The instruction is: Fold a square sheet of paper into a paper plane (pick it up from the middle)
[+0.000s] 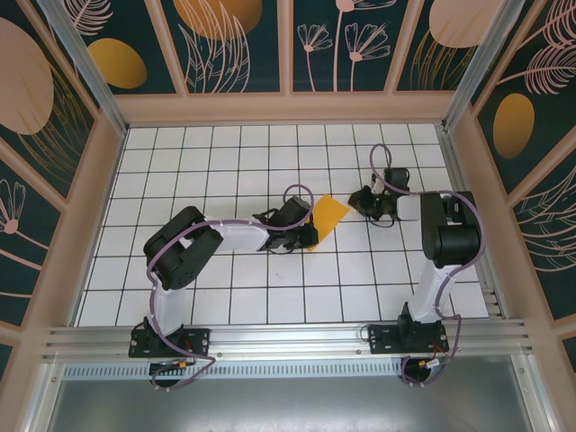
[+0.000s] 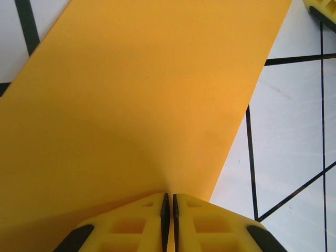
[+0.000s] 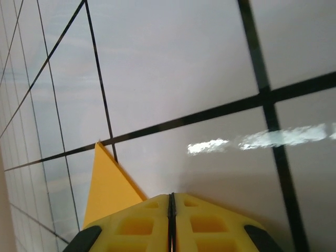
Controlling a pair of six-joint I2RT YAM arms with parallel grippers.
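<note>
Grid table (image 1: 225, 270): sheet (image 1: 329, 214) likely floppy, grip edges.
Left gripper (image 2: 169, 202) pinches its 7 o'clock edge; right gripper (image 3: 171, 202) pressed together at 3.

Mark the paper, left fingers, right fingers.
paper (image 2: 136, 105): left wrist view, middle of the sheet.
left fingers (image 2: 131, 226): left wrist view, yellow face of one finger.
right fingers (image 3: 210, 223): right wrist view, yellow face of one finger.

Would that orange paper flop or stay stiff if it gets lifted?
Probably floppy: the paper curves up where the left tool pinches its edge. Likely very light, being a thin sheet. It may slide easily on the glossy table.
</note>
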